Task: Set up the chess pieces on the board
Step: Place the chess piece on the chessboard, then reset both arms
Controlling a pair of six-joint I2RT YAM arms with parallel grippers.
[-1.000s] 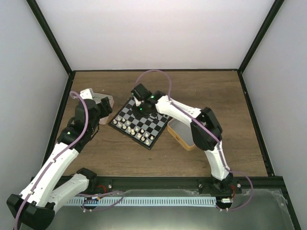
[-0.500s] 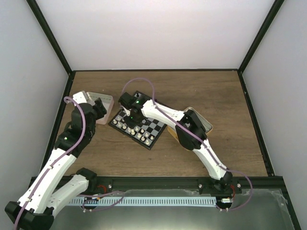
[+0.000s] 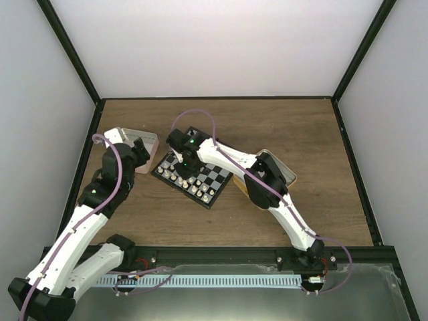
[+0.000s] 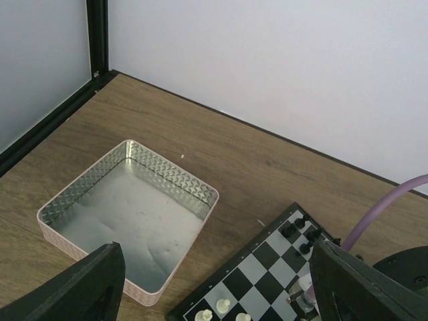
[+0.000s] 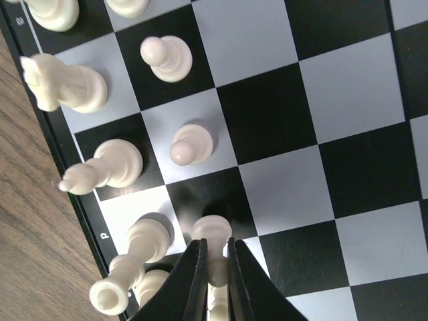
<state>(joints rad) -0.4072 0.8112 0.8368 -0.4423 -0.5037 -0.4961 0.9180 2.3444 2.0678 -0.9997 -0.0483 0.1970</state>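
My right tool (image 5: 214, 259) is pinched narrow on a cream pawn (image 5: 212, 231), gripping it near the head. The pawn's base is over a dark square in the second row from the rim, but I cannot tell whether it touches. The board (image 3: 217, 177) lies skewed on the wooden counter (image 3: 281, 127), between my two arms. The other cream pieces (image 5: 190, 144) stand upright in two rows along the edge nearest the bare wood, with a knight (image 5: 63, 83) in the outer row. My left tool (image 4: 217, 249) hangs well apart from all that. Its fingers (image 4: 87, 287) are spread wide with nothing between them. Under it to the left sits a silver tray (image 4: 175, 175) with patterned walls. A corner of the board shows at the lower right, with a few black pieces (image 4: 294, 227) on it
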